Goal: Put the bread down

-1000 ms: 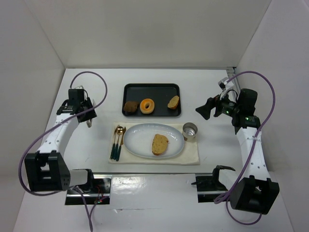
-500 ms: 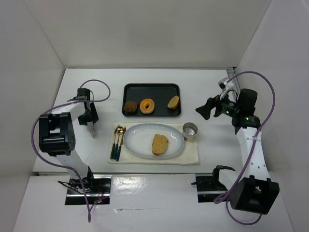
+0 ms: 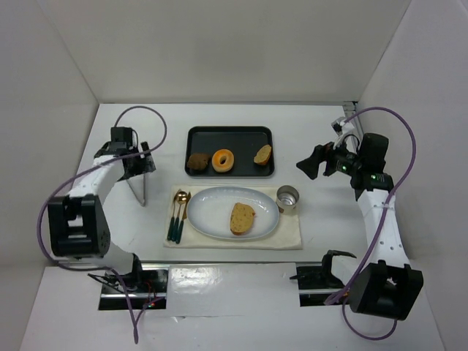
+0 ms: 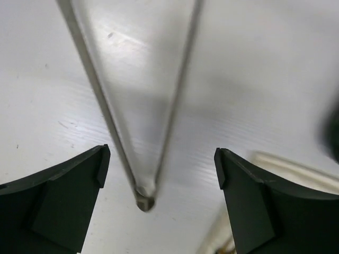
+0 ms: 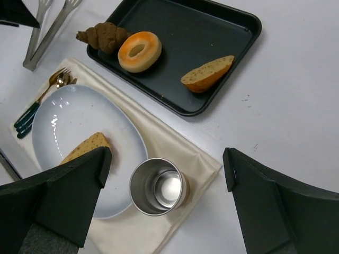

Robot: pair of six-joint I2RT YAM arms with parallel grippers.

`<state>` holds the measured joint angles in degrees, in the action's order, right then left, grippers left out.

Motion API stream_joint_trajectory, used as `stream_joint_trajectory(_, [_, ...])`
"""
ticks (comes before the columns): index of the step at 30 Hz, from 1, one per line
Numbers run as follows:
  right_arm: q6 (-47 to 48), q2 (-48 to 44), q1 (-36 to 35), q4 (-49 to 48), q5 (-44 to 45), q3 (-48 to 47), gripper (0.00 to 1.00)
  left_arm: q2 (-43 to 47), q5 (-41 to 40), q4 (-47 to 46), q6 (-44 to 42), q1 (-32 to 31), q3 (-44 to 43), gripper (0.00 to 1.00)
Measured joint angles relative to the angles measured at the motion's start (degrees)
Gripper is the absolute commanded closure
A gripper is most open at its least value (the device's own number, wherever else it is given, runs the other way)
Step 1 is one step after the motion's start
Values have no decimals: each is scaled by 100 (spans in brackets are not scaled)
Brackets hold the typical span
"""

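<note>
The bread [image 3: 242, 218] lies on the plate [image 3: 212, 199] toward its right edge. The left jaws stand released astride the tongs [image 4: 95, 87] on the surface [image 3: 146, 128]; the right jaws are released, empty.

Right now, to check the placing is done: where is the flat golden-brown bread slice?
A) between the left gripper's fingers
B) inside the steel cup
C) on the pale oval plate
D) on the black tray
C: the golden-brown bread slice lies on the pale oval plate.
</note>
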<state>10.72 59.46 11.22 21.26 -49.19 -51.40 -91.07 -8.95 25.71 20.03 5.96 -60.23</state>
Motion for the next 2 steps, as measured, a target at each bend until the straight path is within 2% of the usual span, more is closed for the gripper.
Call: stream_joint_trajectory(2, [-173, 4, 0, -15, 76, 0, 0, 632, 164, -50, 24, -234, 24, 0])
